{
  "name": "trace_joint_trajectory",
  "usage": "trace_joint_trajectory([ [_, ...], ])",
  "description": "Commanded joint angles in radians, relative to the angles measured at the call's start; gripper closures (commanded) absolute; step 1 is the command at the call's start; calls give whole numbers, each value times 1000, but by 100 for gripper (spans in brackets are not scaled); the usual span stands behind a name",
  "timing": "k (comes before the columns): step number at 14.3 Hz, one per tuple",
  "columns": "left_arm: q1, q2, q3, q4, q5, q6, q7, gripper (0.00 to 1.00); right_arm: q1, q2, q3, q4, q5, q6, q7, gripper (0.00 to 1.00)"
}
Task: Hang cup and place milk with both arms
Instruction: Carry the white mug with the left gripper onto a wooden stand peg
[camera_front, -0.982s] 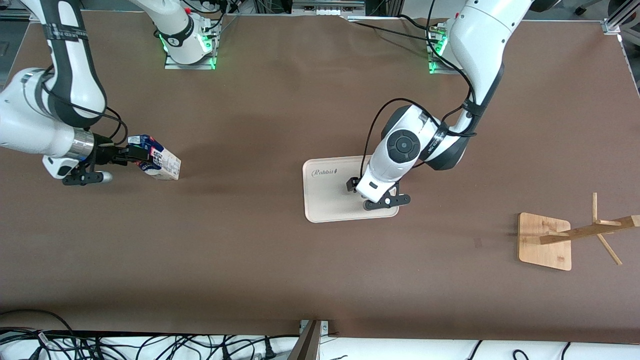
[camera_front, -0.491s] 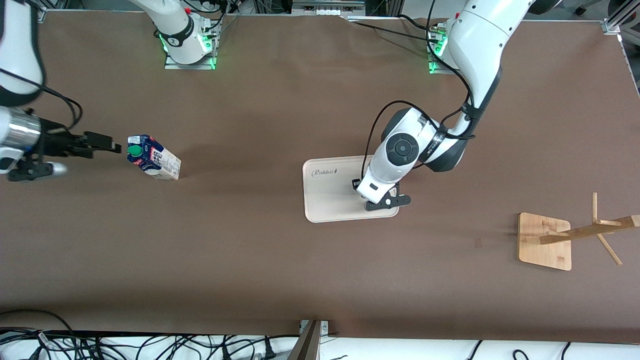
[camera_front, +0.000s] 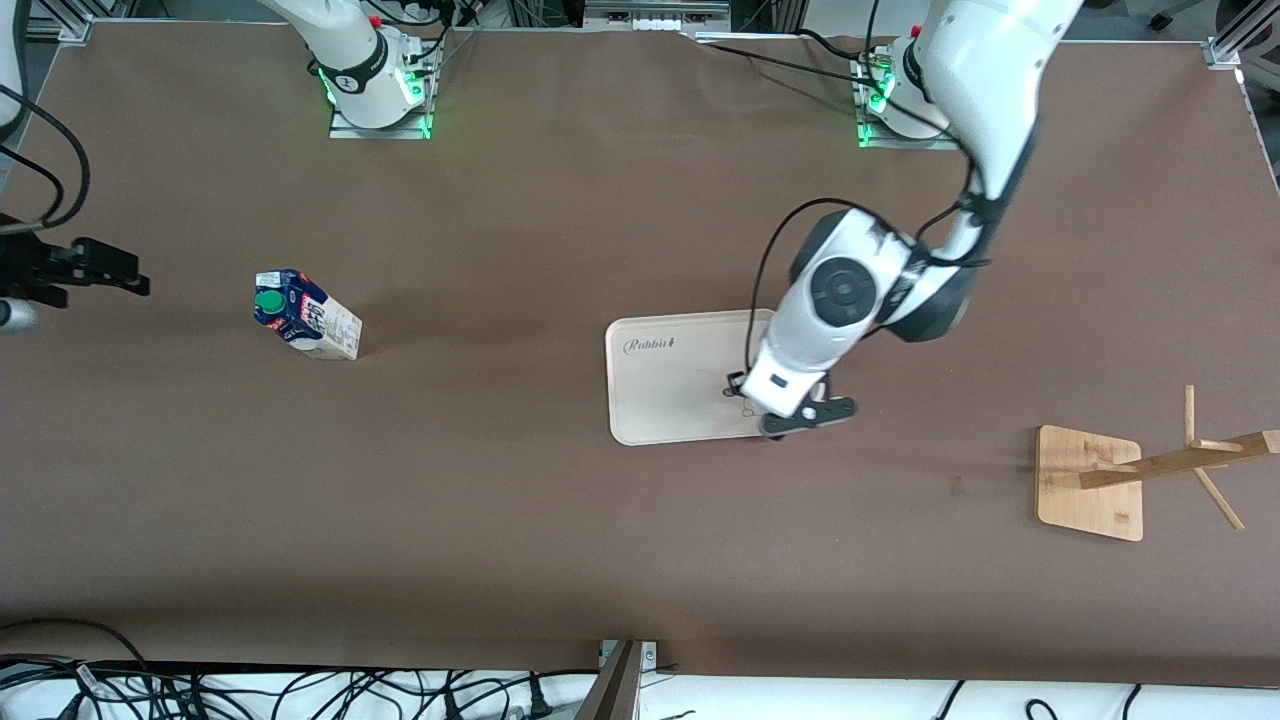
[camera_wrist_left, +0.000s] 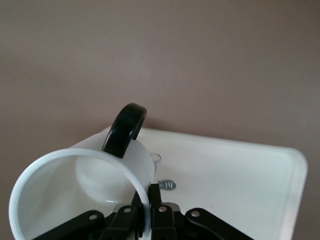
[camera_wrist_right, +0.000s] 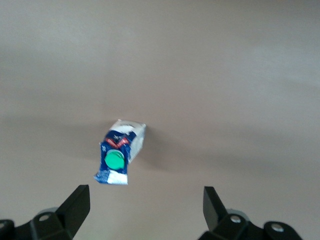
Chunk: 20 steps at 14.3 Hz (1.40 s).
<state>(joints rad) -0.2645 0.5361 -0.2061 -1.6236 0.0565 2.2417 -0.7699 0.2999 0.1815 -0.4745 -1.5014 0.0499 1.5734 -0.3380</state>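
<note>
Front view: note the bamboo peg rack (camera_front: 1090, 482) toward the left arm's end. Your left gripper (camera_wrist_left: 148, 210), over the beige tray (camera_front: 660, 395), clamps the white black-handled cup (camera_wrist_left: 75, 185) by its rim. Your right gripper (camera_wrist_right: 145, 202) hangs spread, well apart from the blue-topped milk carton (camera_front: 305, 325) ahead of it.

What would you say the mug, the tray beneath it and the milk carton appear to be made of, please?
Mug: probably glazed ceramic, with a glossy white wall and a shiny black handle.
Tray: looks like smooth matte plastic, pale beige with a moulded raised rim.
Milk carton: printed coated paperboard with a folded gable top; its green cap looks like plastic.
</note>
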Motion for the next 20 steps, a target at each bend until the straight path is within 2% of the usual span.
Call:
trace_joint_trajectory([
  [1,121,-161,-6,-29,11,-88,71,100,-15,12,-22,101,-22,-67,-15,0],
  [3,203,-217,-3,-27,16,-112,203,100,-10,9,-26,128,-21,-62,-27,0],
  [5,232,-258,77,-13,2,-143,326,100,-2,16,-16,135,-22,-52,-12,0],
  [7,235,-274,157,-12,-82,-160,440,100,-4,29,-18,135,-18,-27,-13,0],
  [9,234,-277,243,-10,-197,-171,497,100,-15,32,-24,133,52,-24,-21,0],
  [12,234,-278,313,-7,-306,-197,541,100,-4,33,-18,135,64,-29,-18,0],
  [16,237,-277,385,92,-320,-329,601,100,-7,27,-10,130,68,-21,-13,0],
  [17,237,-277,398,106,-320,-347,603,100,-16,20,11,125,67,-21,-10,0],
  [18,237,-277,401,114,-320,-353,616,100,-69,10,67,121,62,-21,-10,0],
  [20,240,-269,416,114,-319,-347,696,100,-236,-19,260,96,21,-23,-1,0],
])
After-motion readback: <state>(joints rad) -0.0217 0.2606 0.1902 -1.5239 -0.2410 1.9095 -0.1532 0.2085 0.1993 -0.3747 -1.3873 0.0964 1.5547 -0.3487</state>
